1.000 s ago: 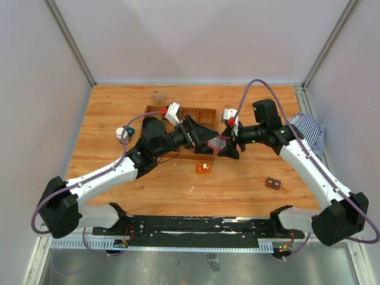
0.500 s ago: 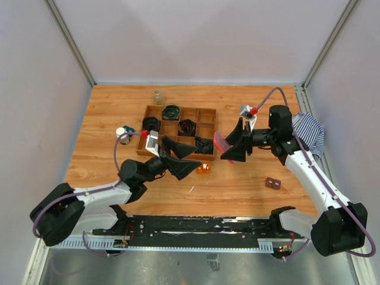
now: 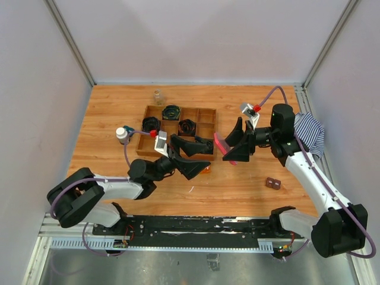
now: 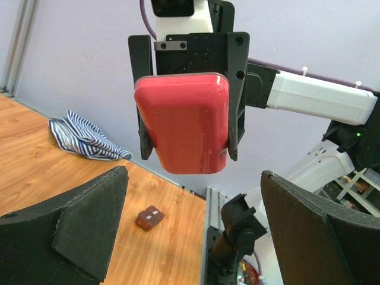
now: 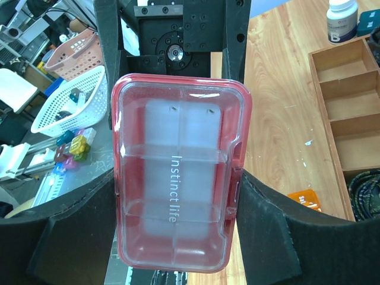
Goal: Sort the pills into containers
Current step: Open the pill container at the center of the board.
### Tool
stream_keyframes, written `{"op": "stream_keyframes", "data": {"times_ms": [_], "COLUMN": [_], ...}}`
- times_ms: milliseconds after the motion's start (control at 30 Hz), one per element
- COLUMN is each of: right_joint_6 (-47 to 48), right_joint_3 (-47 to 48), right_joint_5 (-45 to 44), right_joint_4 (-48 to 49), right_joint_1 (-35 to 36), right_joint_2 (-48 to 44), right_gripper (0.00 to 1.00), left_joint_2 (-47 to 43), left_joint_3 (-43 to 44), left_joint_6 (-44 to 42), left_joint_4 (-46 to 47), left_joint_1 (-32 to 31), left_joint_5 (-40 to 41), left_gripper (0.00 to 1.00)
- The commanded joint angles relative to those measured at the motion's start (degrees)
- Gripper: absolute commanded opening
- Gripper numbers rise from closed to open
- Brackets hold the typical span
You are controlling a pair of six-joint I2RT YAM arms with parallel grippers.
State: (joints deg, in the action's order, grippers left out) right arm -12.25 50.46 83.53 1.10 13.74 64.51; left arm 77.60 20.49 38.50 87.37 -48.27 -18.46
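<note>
The left gripper (image 3: pixel 208 157) had been drawn back with jaws spread wide and empty, while the flat pink translucent rectangular box (image 5: pixel 175 172) was kept clamped aloft in the right gripper (image 3: pixel 233 144) beside the wooden compartment tray (image 3: pixel 208 113), some of its cells holding black coils.

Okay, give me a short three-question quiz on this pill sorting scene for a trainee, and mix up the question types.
1. True or false: the left gripper is open and holds nothing.
2. What does the right gripper hold? A) small clear cylindrical vial B) flat pink translucent rectangular box C) blue-and-white striped cloth
3. Short answer: what lies in some compartments of the large wooden compartment tray?
Key: 1 true; 2 B; 3 black coils.
</note>
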Motion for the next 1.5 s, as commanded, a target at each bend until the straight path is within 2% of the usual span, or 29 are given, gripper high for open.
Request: {"op": "stream_keyframes", "data": {"times_ms": [0,200,567,733,900,1133,1267,1467], "right_joint_6": [-1.38,-1.20,1.03,2.66,3.17,3.78,3.99,4.08], "right_joint_3": [1.39,1.66,2.26,2.63,2.72,2.54,2.39,2.19], "right_joint_5": [3.36,3.92,5.05,4.89,4.52,4.02,3.76,3.27], "right_joint_4": [2.05,1.87,-0.71,-2.43,-3.00,-3.51,-3.76,-3.88], "right_joint_1": [-0.81,-0.80,-0.55,0.03,0.25,1.46,1.64,1.94], "right_joint_2": [-0.53,0.17,1.83,2.32,2.58,2.92,2.68,2.64], "right_gripper": [0.20,0.21,0.21,0.21,0.21,0.21,0.21,0.21], "left_joint_2": [1.16,3.33,6.85,7.94,9.17,9.73,9.60,10.13], "left_joint_3": [1.06,3.37,8.71,9.71,10.62,11.06,11.05,11.18], "left_joint_6": [-2.96,-4.09,-3.86,-2.16,-1.01,-1.04,-1.07,-0.99], "left_joint_4": [15.09,15.13,15.08,15.02,15.09,15.11,15.05,15.10], "left_joint_1": [-3.96,-6.61,-7.66,-7.84,-8.07,-8.67,-8.93,-9.05], "left_joint_5": [8.19,13.17,13.48,13.46,13.93,14.38,14.76,15.87], "left_gripper": [0.99,0.99,0.98,0.94,0.81,0.72,0.70,0.73]}}
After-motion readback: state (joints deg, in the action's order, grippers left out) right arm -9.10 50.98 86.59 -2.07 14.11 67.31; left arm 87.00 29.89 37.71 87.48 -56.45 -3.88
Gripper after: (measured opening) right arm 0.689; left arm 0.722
